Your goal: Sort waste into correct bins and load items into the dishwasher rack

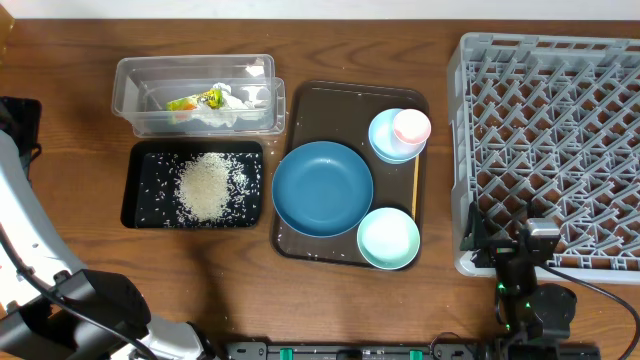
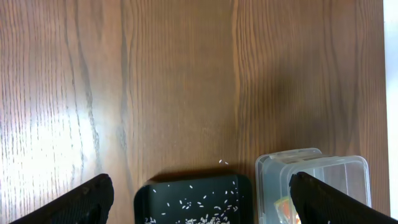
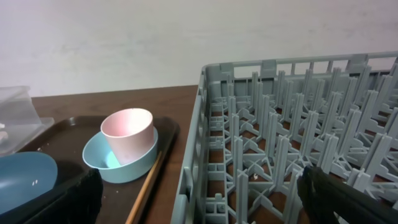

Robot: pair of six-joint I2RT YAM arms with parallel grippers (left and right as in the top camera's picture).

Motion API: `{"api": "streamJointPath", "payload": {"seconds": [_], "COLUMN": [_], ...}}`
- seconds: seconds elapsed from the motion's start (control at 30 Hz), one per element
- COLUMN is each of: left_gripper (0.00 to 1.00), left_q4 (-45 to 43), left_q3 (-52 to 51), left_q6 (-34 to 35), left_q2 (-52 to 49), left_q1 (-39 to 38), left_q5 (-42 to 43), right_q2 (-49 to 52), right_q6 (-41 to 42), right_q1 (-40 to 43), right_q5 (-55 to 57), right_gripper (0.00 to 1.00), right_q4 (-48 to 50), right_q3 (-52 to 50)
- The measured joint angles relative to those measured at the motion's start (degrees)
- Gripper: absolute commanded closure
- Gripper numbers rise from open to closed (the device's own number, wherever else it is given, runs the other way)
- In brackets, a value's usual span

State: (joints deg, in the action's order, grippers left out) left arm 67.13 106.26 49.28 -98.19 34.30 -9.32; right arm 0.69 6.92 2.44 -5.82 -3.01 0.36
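You find the clear tub at the upper left of the overhead view, with the crumpled wrapper lying inside it. Just below it stands the black tray, which holds the rice heap in its middle and loose grains around it. The brown tray is in the centre of the frame. On it are the dark-blue plate, one pale bowl at its lower right, and a second bowl at its upper right with the pink cup standing inside. The wooden stick lies along the right edge of this tray, between the two bowls. The grey rack fills the right side. Your left gripper is spread wide and grasps nothing; it looks down on the table, on the black tray's end and on a corner of the tub. Your right gripper is also spread wide and carries nothing. It is at the lower right of the overhead view, by the rack's near wall; whether it touches the rack I cannot tell.
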Motion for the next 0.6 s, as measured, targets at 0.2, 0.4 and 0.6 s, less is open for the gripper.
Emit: {"api": "streamJointPath", "payload": {"seconds": [0.2,0.4,0.6], "left_gripper": [0.07,0.07,0.07], "left_q4": [0.02,0.02,0.02], "left_q3": [0.00,0.00,0.00], "left_q6": [-0.02,-0.02,0.00], "left_q2": [0.00,0.00,0.00], "left_q1": [0.00,0.00,0.00], "left_q5": [-0.02,0.00,0.00], "right_q2": [0.04,0.00,-0.04], "right_q6": [4.72,13.27,22.40], "right_q1": [0.00,0.00,0.00], "right_q5": [-2.23,-3.61,-3.80], "right_gripper": [0.01,0.01,0.01], "right_q4": [7.69,20.06,30.45], "right_q3": [0.00,0.00,0.02]}}
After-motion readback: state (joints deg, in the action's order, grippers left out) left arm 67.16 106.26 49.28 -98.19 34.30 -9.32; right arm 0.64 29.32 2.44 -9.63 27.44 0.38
